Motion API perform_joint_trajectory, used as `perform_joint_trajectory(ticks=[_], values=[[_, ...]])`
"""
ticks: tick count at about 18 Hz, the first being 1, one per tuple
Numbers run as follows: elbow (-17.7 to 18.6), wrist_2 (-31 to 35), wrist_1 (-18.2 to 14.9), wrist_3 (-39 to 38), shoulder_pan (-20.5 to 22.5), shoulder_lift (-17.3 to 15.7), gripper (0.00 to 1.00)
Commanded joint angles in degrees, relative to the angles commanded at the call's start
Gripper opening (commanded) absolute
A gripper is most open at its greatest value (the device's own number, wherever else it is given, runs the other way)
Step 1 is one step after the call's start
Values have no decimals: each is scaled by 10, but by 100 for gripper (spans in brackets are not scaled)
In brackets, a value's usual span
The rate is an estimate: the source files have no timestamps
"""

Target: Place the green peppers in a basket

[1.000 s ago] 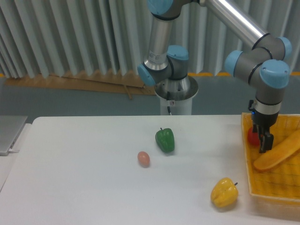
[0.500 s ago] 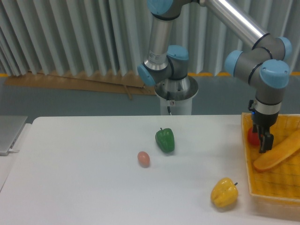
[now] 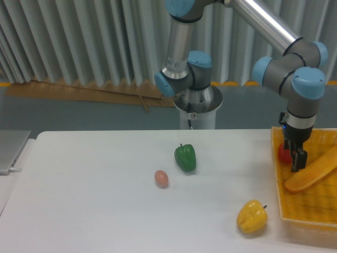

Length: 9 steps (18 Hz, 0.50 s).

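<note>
The basket (image 3: 316, 208) at the desk's right edge holds a red pepper (image 3: 284, 154) and a long orange bread-like thing (image 3: 313, 169). The gripper (image 3: 295, 158) hangs over its left wall; I cannot tell whether its fingers are spread. The green pepper (image 3: 185, 157) sits near the desk's middle, well apart from the basket.

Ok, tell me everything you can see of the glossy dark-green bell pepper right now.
The glossy dark-green bell pepper sits on the white table, near its middle toward the back. It is smooth and shiny, with a short dark stem on top, and looks whole. Nothing touches it except the table: a small pinkish egg-shaped object lies apart to its front-left, and the two-finger gripper is far off, over the yellow-orange mesh basket.
</note>
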State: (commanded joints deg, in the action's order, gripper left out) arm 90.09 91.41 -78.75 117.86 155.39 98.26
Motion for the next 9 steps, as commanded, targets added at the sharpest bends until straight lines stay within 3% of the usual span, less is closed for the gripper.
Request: perform_joint_trajectory(ticks=[9], values=[[1,4,-4,3,6,-1,100]])
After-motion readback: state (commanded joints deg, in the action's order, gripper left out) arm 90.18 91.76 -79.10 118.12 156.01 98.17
